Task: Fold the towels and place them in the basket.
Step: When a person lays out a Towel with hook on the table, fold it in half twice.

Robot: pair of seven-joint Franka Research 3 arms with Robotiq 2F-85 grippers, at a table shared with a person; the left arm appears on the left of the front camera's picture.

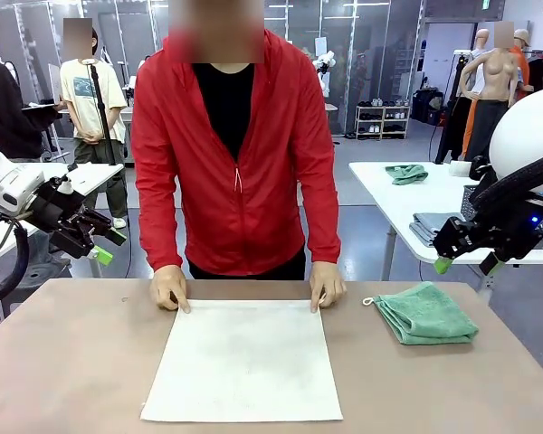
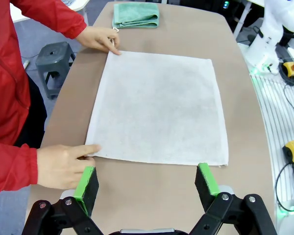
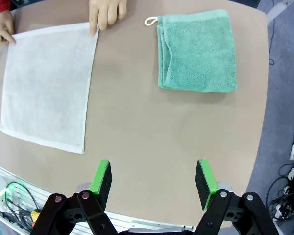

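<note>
My left gripper [image 1: 108, 246] and right gripper [image 1: 466, 265] hang wide open and empty, off either side of the off-white towel [image 1: 244, 357], which lies flat with the person's hands [image 1: 169, 287] pinning its far corners. I'd pinch both near corners evenly. The mint towel [image 1: 425, 312] lies folded to its right.

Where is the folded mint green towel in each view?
Front view: mint green towel, right side of the table.
Left wrist view: mint green towel at top edge, left of middle.
Right wrist view: mint green towel, upper right.
Shared landmark: off-white towel spread beside it, person's hand on the nearer corner.
</note>
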